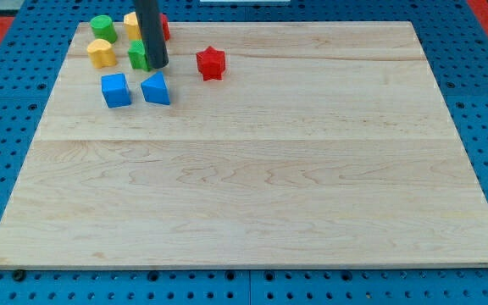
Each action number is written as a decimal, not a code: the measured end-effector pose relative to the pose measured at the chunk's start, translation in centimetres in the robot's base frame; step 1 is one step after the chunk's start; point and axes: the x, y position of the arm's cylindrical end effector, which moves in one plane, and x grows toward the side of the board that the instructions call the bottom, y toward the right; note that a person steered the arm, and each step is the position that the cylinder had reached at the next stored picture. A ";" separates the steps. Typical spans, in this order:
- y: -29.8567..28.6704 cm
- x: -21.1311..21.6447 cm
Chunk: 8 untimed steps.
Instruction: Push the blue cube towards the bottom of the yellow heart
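**Blue cube sits just below the heart already; tip is on the wrong side**

Blue cube [116,90] is the piece to push. Yellow heart [101,52] lies just up from it, a bit to the view's left, w/ a thin strip of bare wood between. So the heart's bottom edge is near, and the needed shove is short: up and slightly left.

My tip [158,64] stands up and to the view's right of the cube, apart from it, i.e. not behind it for that push. I judge it must come round to the cube's lower side first. No fingers on this rig, just a bare rod, nothing to open or close.

Blue triangular block [156,88] is just right of the cube, near the likely route round. Red star [211,63] is further right, well clear.

Hidden: rod covers the right edge of a green block [137,56], shape unclear. Above that, a yellow block [131,24] and a red block [164,27] are cut by the rod; probably separate pieces, can't tell shapes. Green cylinder [102,25] sits above the heart.
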 end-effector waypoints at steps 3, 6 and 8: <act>3.1 1.2; 6.1 8.5; 1.4 9.5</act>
